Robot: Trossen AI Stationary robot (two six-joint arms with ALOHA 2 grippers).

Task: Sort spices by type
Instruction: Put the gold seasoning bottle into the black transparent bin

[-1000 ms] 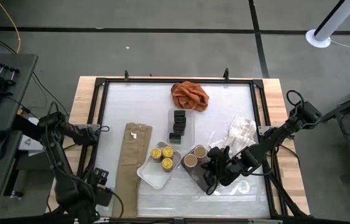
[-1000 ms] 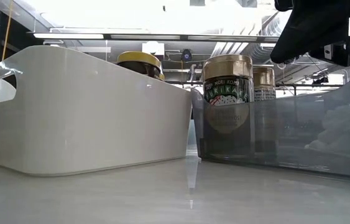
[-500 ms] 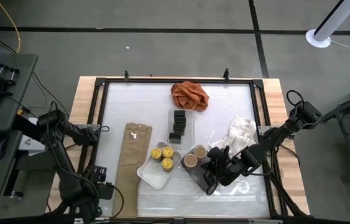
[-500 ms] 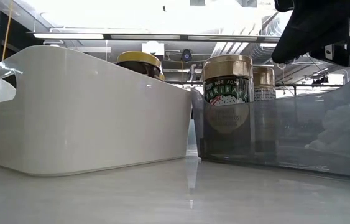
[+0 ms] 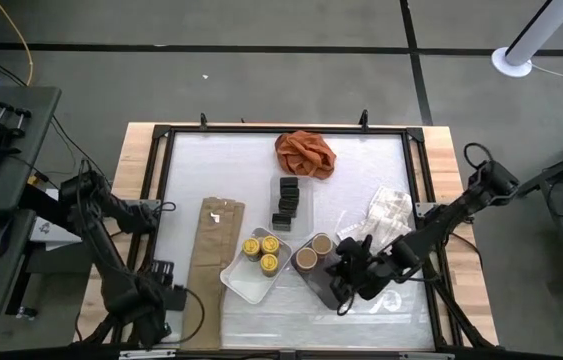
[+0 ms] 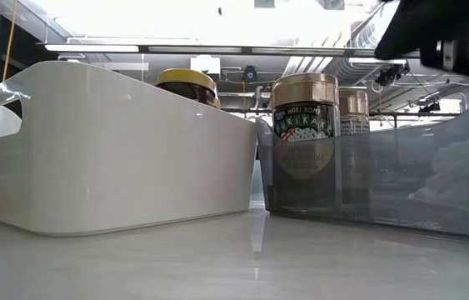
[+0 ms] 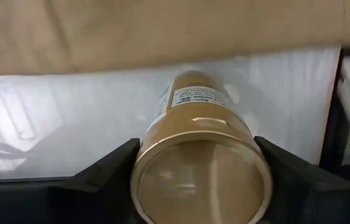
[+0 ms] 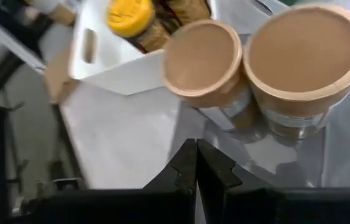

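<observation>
A jar with a tan lid [image 7: 193, 102] stands on the white tabletop near the near left corner. My left gripper [image 7: 198, 149] points down over it with a finger on each side of the lid; in the high view the gripper [image 5: 161, 300] hides the jar. Two more tan-lidded jars [image 5: 313, 250] stand in the grey tray [image 5: 323, 288], and my right gripper [image 8: 196, 163] hovers shut just above them. Yellow-lidded jars [image 5: 261, 254] stand in the white tray [image 5: 244, 284]. Little black boxes [image 5: 286, 202] lie in a row mid-table. My left gripper pinches the jar's tan lid by its rim [image 7: 141, 169] between the two fingers, one on each opposite side. The fingers come from above, pointing down. The jar stands upright under them; whether its base is on the table cannot be seen.
A tan paper bag [image 5: 213, 258] lies flat beside the white tray, close to the left gripper. An orange cloth [image 5: 304, 152] sits at the far side and crumpled clear wrapping [image 5: 386, 212] at the right. A black frame [image 5: 161, 180] borders the tabletop.
My left gripper has sunk toward the table at the near left corner and rolled a little about its own axis. The jars in both trays and the black boxes have stayed where they were.
</observation>
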